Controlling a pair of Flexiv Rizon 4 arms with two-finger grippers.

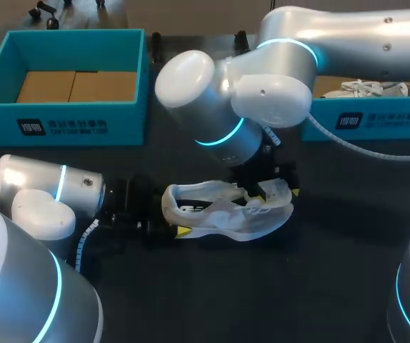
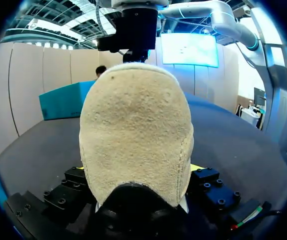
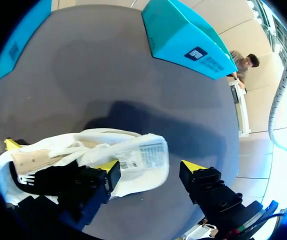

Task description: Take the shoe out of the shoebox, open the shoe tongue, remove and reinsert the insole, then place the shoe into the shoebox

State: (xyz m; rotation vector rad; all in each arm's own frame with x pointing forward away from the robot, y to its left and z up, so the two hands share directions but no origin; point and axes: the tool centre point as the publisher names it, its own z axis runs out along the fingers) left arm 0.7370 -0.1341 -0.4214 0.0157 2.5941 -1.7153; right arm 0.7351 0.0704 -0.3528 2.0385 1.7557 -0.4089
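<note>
Shoe heel [image 2: 136, 135] tight in left claw [image 2: 139, 171]; right claw [image 3: 149, 168] wide at tongue [image 3: 133, 184], its printed label [image 3: 144, 154] illegible.

"Where was the left arm [image 1: 48, 193]?"
"Low at the frame's left, lying level. The left gripper [image 2: 138, 167] pointed toward the middle, its fingers pressed on the shoe [image 1: 226, 207] heel from both sides."
"And the right arm [image 1: 262, 86]?"
"It entered from the upper right, bent, wrist turned down near mid-frame. The right gripper [image 3: 148, 170] stood spread wide."
</note>
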